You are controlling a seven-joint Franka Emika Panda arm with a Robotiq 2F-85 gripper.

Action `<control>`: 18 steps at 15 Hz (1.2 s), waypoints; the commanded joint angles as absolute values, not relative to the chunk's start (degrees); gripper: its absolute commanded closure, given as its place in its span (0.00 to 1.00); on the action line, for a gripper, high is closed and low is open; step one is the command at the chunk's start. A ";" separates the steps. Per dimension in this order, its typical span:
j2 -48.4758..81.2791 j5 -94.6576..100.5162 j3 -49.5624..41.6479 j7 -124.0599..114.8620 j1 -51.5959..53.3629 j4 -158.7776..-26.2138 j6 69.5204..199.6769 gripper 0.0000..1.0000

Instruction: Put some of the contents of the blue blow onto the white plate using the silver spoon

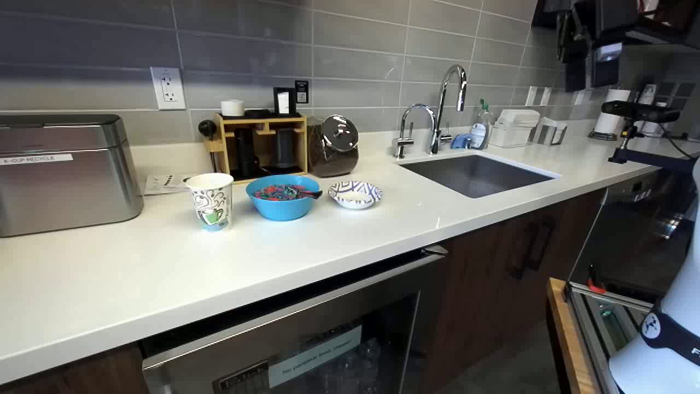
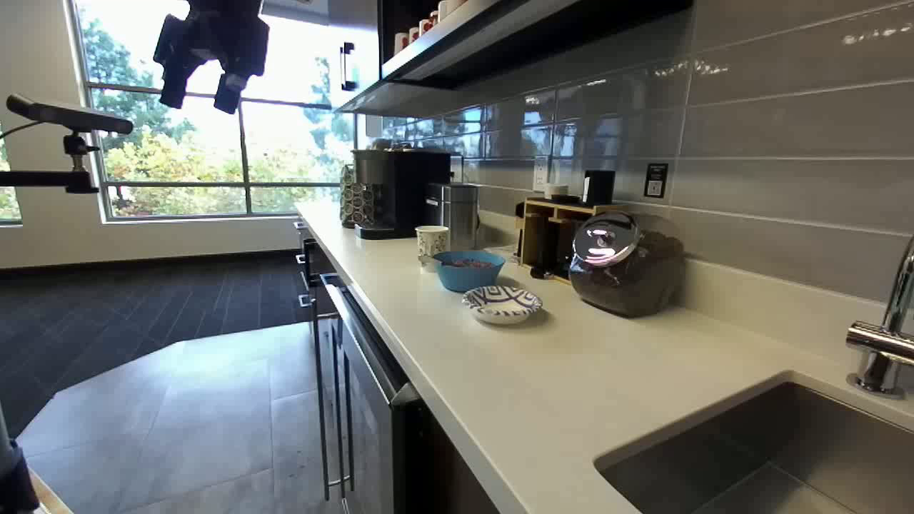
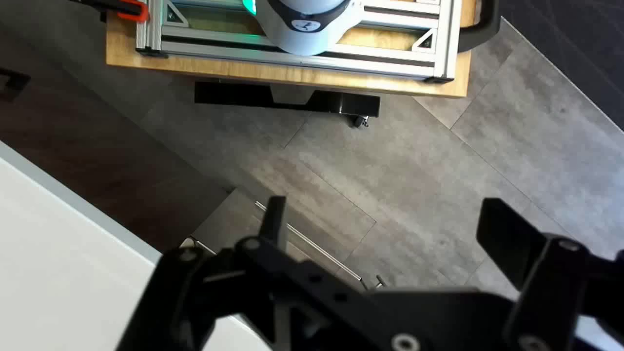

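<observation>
The blue bowl [image 1: 281, 210] stands on the counter, holding a heap of small reddish and dark pieces, the contents [image 1: 273, 192]. Leaning in it is the silver spoon [image 1: 311, 193], its handle over the rim toward the plate; it looks dark here. Just beside the bowl is the white plate [image 1: 355, 201] with blue markings, and no pieces can be made out on it. Both dishes also appear in an exterior view, the bowl [image 2: 469, 277] behind the plate [image 2: 502, 311]. High above and away from them hangs my gripper [image 2: 200, 100], its fingers wide apart. Mostly floor shows between them in the wrist view.
A patterned paper cup [image 1: 212, 203] stands close to the bowl. Behind are a wooden organizer [image 1: 262, 143] and a glass jar [image 1: 332, 146]. A metal bin [image 1: 65, 172] and the sink [image 1: 476, 175] flank the area. The counter's front edge [image 1: 219, 323] runs along the dishes.
</observation>
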State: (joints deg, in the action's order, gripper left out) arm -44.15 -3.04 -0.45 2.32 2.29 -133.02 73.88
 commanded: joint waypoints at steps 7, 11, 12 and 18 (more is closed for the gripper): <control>-44.08 -3.14 -0.21 2.55 1.90 -132.89 73.77 0.00; -44.08 -3.14 -0.21 2.55 1.90 -132.89 73.77 0.00; -44.08 -3.14 -0.21 2.55 1.90 -132.89 73.77 0.00; -43.05 -3.56 -0.50 2.59 1.83 -132.42 75.25 0.00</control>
State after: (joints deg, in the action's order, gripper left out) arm -44.15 -3.04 -0.45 2.32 2.29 -133.02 73.88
